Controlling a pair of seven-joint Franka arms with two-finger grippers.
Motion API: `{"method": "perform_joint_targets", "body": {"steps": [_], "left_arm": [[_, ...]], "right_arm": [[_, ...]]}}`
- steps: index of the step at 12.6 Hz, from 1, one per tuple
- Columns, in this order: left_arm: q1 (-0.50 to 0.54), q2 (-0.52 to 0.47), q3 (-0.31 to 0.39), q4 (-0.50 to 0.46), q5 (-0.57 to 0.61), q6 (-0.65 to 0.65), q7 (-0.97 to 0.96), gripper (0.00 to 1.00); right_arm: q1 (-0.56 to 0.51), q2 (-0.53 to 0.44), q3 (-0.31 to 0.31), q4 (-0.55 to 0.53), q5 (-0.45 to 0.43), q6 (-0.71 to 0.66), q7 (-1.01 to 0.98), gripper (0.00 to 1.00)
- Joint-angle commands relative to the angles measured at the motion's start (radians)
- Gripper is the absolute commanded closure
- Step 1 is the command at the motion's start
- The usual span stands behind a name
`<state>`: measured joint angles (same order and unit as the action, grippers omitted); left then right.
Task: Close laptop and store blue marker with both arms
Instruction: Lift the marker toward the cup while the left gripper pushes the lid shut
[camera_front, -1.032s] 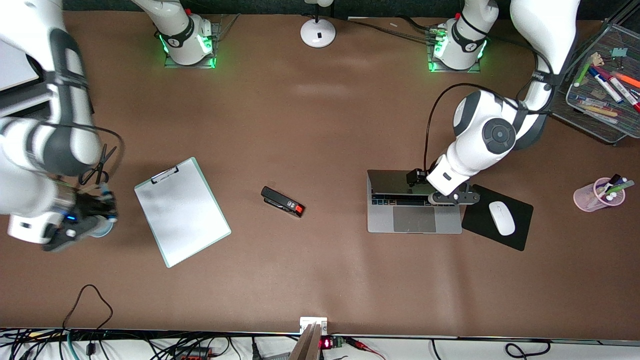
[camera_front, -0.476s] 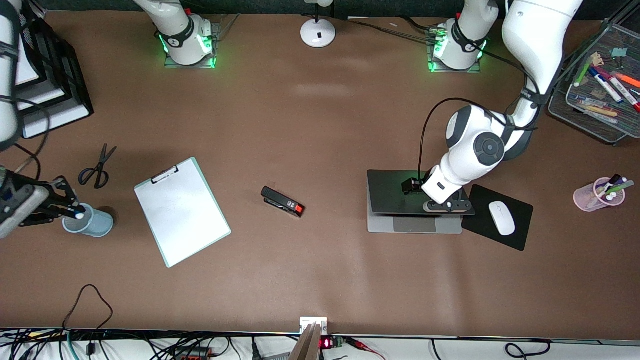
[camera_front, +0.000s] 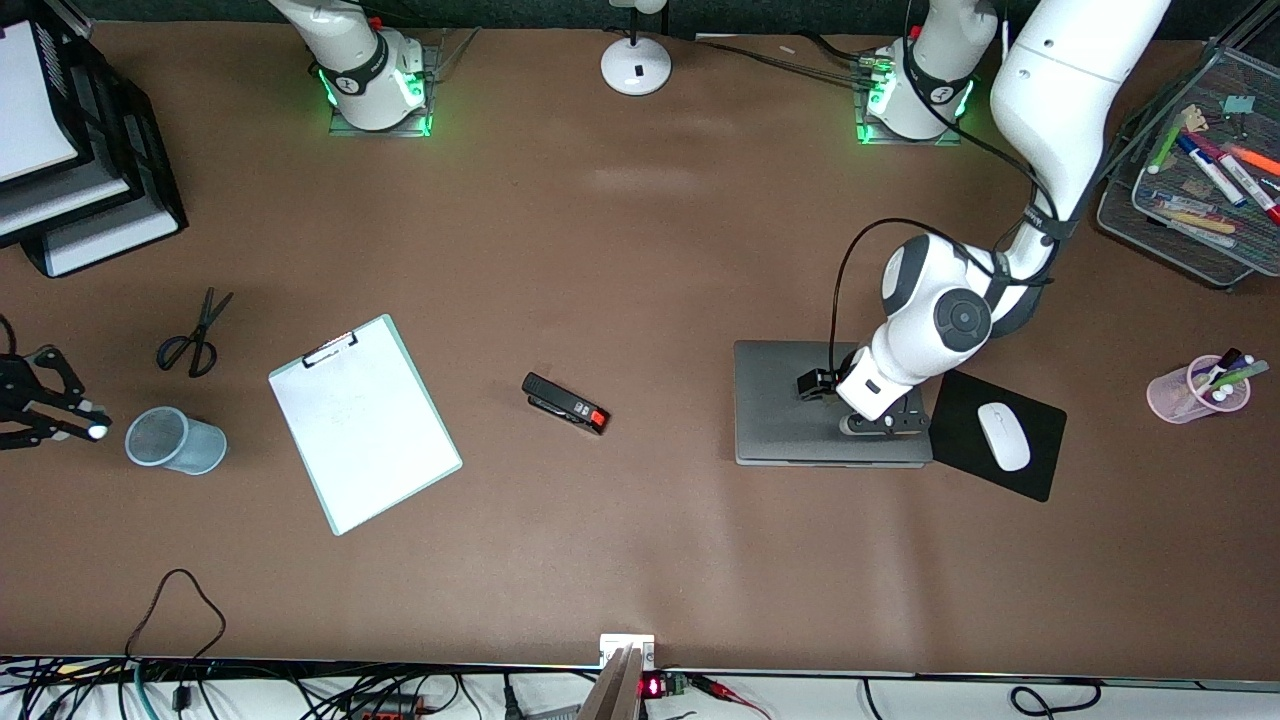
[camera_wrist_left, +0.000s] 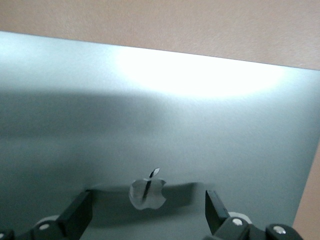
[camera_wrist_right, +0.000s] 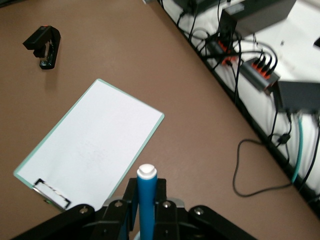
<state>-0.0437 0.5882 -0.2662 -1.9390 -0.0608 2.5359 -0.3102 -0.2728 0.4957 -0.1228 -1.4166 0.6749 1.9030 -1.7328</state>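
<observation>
**Laptop lid nearly down under the left gripper; blue marker clamped in the right gripper**

The slim silver-grey laptop (camera_front: 815, 405) lies nearly shut on the brown table (camera_front: 640, 250) toward the left arm's end, its lid still slightly raised over the base. Just beside it lies a black mouse pad (camera_front: 965, 435) carrying a white mouse (camera_front: 1003, 436). The black two-finger left gripper (camera_front: 868, 420) is over the middle of the lid. In the left wrist view the lid (camera_wrist_left: 160, 130) fills the picture, its shiny silver apple logo (camera_wrist_left: 147, 192) lying between the left gripper (camera_wrist_left: 148, 212) fingers, which stand spread wide apart with nothing between them.

The black right gripper (camera_front: 70, 418) shows at the edge of the front view, at the right arm's end of the table, beside a pale blue mesh cup (camera_front: 175, 440) lying tilted on the table. In the right wrist view the right gripper (camera_wrist_right: 146, 207) is clamped on the short bright blue marker (camera_wrist_right: 147, 200), whose whitish end points away from the wrist.

A white clipboard with a mint-green rim (camera_front: 363, 422) lies beside the cup, toward the table's middle, and shows again in the right wrist view (camera_wrist_right: 92, 147). Black-handled scissors (camera_front: 192, 335) lie farther from the front camera than the cup. A black stapler with a red end (camera_front: 565, 403) lies between clipboard and laptop.
</observation>
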Motion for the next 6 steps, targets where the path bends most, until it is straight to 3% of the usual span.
{"method": "perform_joint_targets", "body": {"steps": [1, 6], "left_arm": [[0.001, 0.027, 0.010, 0.032, -0.010, 0.021, -0.003, 0.00], [0.013, -0.068, 0.018, 0.040, -0.008, -0.057, -0.003, 0.00]], "right_arm": [[-0.057, 0.029, 0.014, -0.002, 0.127, -0.013, -0.213, 1.00], [-0.127, 0.090, 0.015, -0.002, 0.192, -0.151, -0.367, 1.00]]}}
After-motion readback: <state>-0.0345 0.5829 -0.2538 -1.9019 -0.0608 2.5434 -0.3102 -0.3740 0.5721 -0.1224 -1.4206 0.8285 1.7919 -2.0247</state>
